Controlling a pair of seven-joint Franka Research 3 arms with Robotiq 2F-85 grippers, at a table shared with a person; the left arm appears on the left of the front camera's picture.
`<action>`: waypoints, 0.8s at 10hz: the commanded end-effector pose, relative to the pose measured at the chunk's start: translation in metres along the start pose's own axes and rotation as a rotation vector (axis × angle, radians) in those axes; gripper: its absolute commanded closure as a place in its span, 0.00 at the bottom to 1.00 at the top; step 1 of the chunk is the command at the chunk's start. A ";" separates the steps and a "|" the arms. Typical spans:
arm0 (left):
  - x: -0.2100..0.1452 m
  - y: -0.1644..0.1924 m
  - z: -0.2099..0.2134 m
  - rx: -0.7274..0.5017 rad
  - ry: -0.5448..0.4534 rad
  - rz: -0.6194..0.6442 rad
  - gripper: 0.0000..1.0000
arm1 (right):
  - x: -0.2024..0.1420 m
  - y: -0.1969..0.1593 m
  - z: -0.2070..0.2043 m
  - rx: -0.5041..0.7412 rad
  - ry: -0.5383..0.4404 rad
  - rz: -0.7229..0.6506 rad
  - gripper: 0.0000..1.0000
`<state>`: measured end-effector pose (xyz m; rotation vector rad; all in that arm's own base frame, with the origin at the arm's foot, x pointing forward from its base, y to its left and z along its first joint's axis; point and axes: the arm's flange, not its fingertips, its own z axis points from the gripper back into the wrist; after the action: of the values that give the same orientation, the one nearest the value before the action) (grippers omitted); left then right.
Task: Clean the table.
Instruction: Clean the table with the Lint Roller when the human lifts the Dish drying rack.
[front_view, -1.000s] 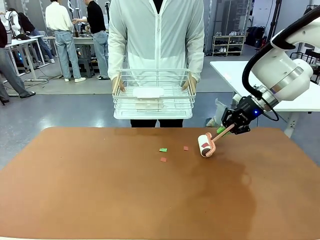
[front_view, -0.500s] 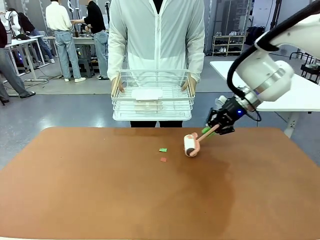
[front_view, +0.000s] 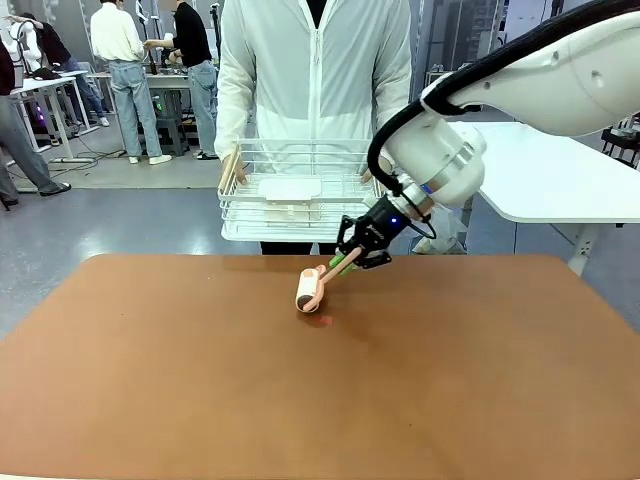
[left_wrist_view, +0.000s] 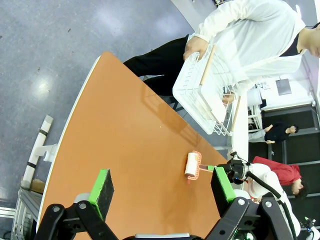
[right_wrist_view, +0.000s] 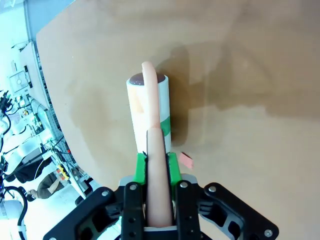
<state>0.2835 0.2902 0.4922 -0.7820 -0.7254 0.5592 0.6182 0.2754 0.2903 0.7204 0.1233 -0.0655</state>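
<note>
The right pincer (front_view: 347, 261) is clenched on the pink handle of a lint roller (front_view: 308, 293), whose drum rests on the counter (front_view: 180, 380) near its far middle, just beside a red scrap (front_view: 326, 320). The left pincer (left_wrist_view: 162, 186) hangs released above the counter.

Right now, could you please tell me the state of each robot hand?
Left hand: open, empty.
Right hand: closed on the roller.

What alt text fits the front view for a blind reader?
The right gripper, shut on the pink handle of a lint roller, holds it on the terracotta table beside a red scrap; behind, a person holds a white wire basket.
</note>
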 end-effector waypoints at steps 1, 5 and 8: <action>0.002 0.003 0.002 -0.030 -0.006 -0.018 0.00 | -0.010 -0.003 -0.045 -0.129 0.096 -0.010 0.79; 0.002 0.003 0.002 -0.030 -0.006 -0.018 0.00 | -0.007 0.022 -0.024 -0.133 0.052 0.022 0.79; 0.002 0.003 0.002 -0.030 -0.006 -0.018 0.00 | -0.010 0.054 0.071 -0.079 -0.035 0.104 0.79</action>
<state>0.2833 0.2905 0.4922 -0.7819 -0.7257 0.5598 0.6267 0.2906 0.3394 0.6455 0.0706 0.0125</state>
